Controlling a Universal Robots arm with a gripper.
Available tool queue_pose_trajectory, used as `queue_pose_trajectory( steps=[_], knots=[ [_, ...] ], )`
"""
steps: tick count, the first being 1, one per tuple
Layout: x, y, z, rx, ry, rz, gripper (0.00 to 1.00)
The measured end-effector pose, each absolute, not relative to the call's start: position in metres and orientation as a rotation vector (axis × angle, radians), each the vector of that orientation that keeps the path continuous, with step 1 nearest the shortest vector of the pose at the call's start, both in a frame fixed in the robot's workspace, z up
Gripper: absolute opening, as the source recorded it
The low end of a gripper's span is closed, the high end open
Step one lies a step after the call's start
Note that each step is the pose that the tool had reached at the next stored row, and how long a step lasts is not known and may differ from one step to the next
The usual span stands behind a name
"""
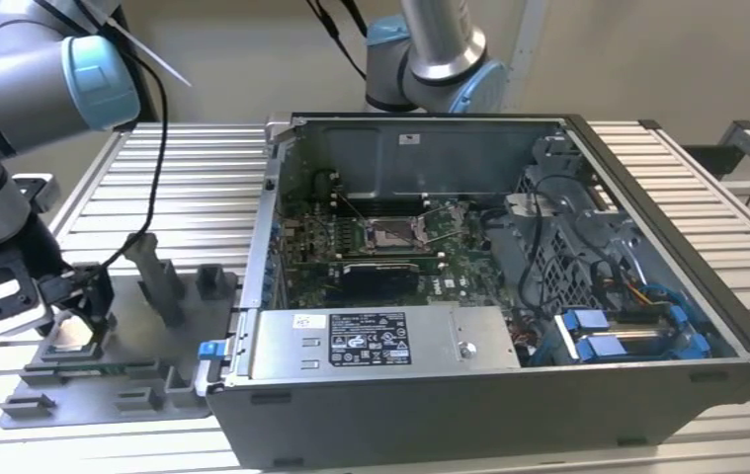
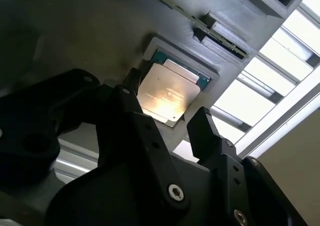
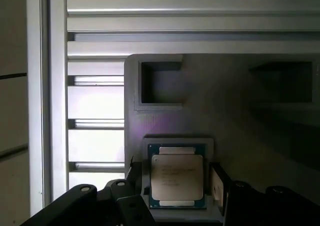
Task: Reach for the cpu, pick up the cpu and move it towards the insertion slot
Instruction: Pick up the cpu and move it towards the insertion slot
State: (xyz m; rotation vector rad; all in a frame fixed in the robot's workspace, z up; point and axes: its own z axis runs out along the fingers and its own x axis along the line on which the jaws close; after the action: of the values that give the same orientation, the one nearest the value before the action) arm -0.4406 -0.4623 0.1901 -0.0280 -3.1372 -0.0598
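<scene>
Pincer (image 2: 164,98) | spread wide, straddling cpu (image 3: 177,178) (lying in grey tray (image 3: 240,110) pocket)

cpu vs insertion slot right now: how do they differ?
The cpu lies in a grey tray pocket outside the case; the insertion slot sits on the green board inside it. The cpu's top is plain silvery metal; the slot shows a dark centre in a shiny frame. The open claw straddles the cpu, far from the slot. Both are square.
</scene>
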Motion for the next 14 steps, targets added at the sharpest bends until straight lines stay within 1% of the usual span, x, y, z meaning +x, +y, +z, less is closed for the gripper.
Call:
queue_pose_trajectory(
  steps=[14],
  knots=[
    [-0.4406, -0.4624, 0.1854, -0.024, -3.137, -0.06, 1.0]
  ],
)
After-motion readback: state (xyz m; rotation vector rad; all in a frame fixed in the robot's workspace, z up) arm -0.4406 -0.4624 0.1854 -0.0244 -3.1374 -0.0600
